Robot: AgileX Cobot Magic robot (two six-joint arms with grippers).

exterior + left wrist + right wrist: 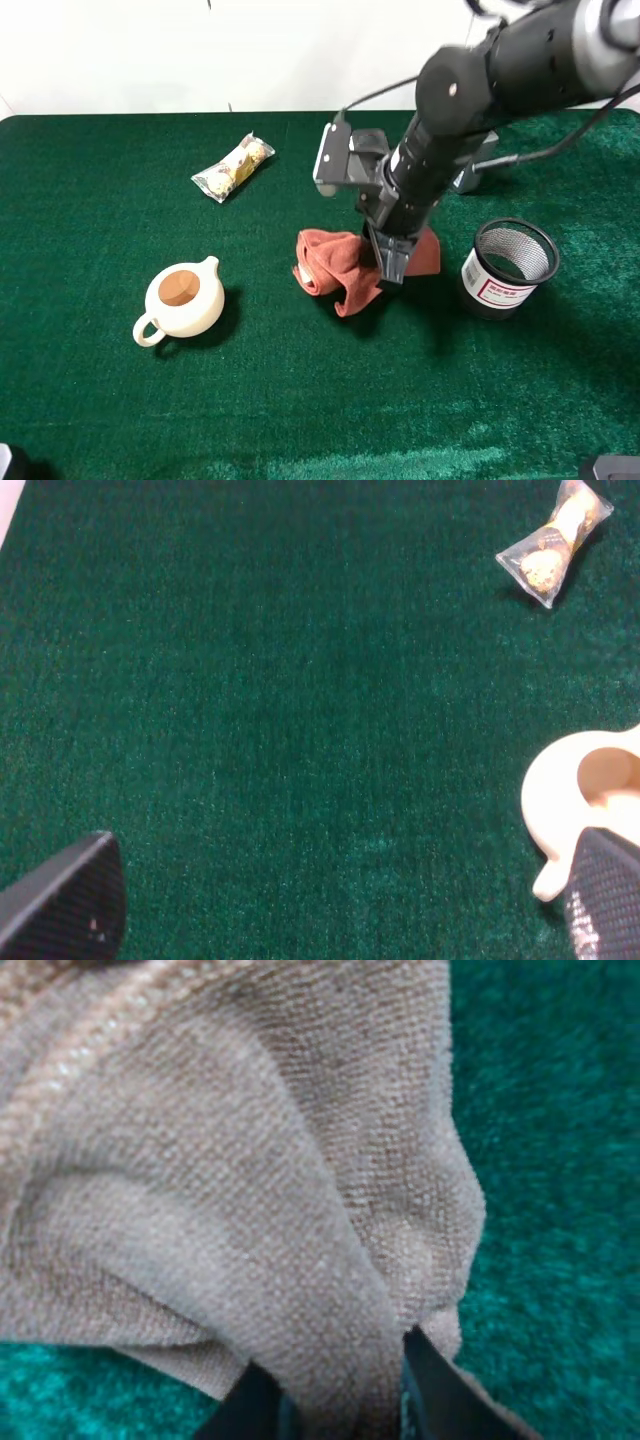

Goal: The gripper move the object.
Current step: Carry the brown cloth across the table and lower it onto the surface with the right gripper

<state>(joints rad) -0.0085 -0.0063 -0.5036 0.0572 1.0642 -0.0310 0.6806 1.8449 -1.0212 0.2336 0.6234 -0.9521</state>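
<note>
A rust-red cloth (pixel 335 270) lies crumpled in the middle of the green table (pixel 100 200). My right gripper (pixel 392 268) is down on the cloth's right part and is shut on a fold of it; the right wrist view shows the cloth (pixel 230 1180) pinched between the dark fingertips (pixel 440 1390). My left gripper (pixel 340 920) is open and empty above bare green cloth, with the cream teapot (pixel 590 790) near one fingertip.
A cream teapot (pixel 183 298) with a brown inside stands at the left. A wrapped snack (pixel 233 167) lies at the back left, also in the left wrist view (pixel 555 542). A black mesh cup (pixel 510 266) stands right of the cloth.
</note>
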